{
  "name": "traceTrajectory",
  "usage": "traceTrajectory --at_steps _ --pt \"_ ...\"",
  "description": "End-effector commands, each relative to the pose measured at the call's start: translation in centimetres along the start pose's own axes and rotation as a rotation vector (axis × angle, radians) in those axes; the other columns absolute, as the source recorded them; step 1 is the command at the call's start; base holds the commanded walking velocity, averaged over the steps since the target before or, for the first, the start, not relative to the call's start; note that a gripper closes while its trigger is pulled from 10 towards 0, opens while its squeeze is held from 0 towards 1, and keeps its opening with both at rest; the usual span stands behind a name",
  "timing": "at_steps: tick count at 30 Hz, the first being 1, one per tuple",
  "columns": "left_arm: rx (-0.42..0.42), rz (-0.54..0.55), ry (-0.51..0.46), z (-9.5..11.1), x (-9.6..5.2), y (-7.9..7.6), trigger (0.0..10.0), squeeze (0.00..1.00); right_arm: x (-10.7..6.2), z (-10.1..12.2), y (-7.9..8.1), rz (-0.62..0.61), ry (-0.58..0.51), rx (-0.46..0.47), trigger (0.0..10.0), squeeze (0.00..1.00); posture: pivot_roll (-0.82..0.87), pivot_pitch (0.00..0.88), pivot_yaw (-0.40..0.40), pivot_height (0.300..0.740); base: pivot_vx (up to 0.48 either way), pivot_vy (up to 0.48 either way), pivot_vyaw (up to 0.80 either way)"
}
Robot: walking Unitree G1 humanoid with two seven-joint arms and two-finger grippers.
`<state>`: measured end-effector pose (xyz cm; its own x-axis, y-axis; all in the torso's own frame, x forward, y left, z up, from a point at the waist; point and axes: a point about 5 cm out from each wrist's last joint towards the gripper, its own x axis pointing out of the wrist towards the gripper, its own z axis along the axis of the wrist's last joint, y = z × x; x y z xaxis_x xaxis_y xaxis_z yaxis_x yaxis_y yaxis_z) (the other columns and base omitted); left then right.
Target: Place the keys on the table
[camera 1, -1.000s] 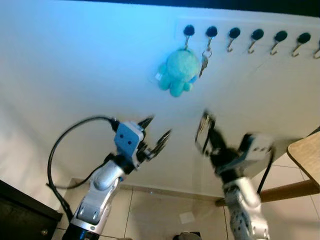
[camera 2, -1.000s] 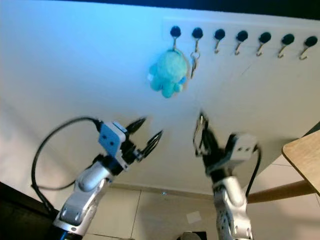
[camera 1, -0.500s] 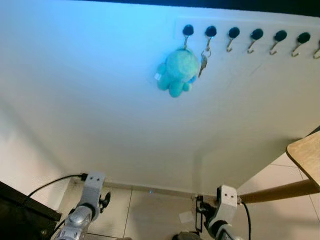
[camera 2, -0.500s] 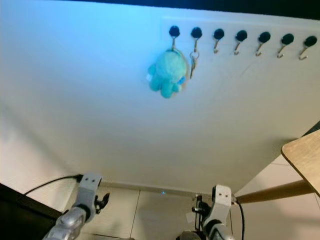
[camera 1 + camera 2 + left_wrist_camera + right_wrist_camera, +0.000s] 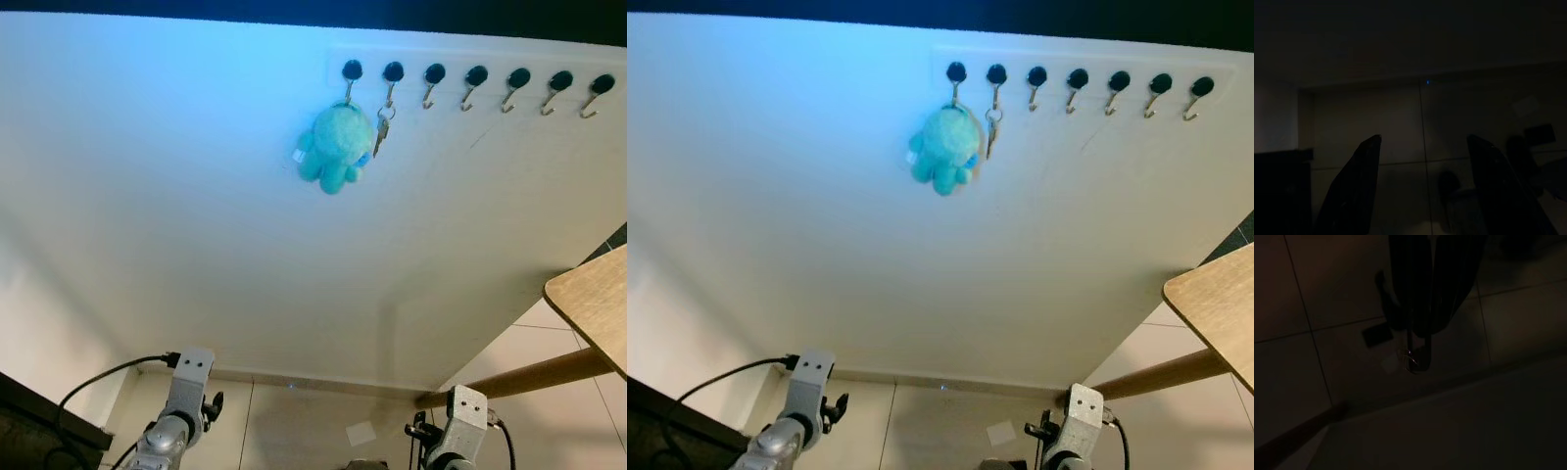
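While the left claw [image 5: 1422, 188] hangs spread, the right claw [image 5: 1418, 352] state is unclear, keys [image 5: 381, 130] hooked above.

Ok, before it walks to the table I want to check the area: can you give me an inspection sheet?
Surface: table corner at right, bare where seen.
Job's things: keys, probably the thin glinting piece in the right gripper; view dark.
Clutter: plush and a key hang on the hooks.
Grippers: left gripper open, low; right gripper shut, low.
Cables: black cable loops by the left arm.
Surroundings: white wall, tiled floor.
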<state>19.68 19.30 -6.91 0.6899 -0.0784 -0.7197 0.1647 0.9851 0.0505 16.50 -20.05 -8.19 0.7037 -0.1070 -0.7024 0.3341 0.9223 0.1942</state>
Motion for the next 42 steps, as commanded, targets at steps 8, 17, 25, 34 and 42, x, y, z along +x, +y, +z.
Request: traceTrajectory --at_steps 8,17,25,34,42 --pt "-0.038 0.014 0.008 0.2 0.4 -0.4 10.0 0.0 -0.1 -0.4 -0.4 -0.022 0.006 -0.005 10.0 0.0 0.03 0.021 -0.018 0.74 0.0 0.0 0.0" --pt "-0.001 0.024 0.014 0.3 0.4 -0.4 10.0 0.0 0.1 -0.6 1.3 0.113 0.046 -0.225 10.0 0.0 0.04 0.02 -0.02 0.74 0.0 0.0 0.0" --pt "0.001 0.03 -0.01 0.8 0.6 -0.4 10.0 0.0 0.6 0.2 2.1 0.147 0.033 -0.262 10.0 0.0 0.04 0.023 -0.024 0.74 0.0 0.0 0.0" --pt "-0.025 0.026 -0.048 1.3 0.6 -0.5 10.0 0.0 0.6 0.3 2.2 0.133 0.034 -0.266 10.0 0.0 0.04 0.03 -0.021 0.74 0.0 0.0 0.0" --pt "-0.018 0.007 -0.061 1.6 0.7 -0.9 10.0 0.0 0.3 -0.6 1.5 0.104 0.066 -0.238 10.0 0.0 0.04 0.035 -0.024 0.74 0.0 0.0 0.0"
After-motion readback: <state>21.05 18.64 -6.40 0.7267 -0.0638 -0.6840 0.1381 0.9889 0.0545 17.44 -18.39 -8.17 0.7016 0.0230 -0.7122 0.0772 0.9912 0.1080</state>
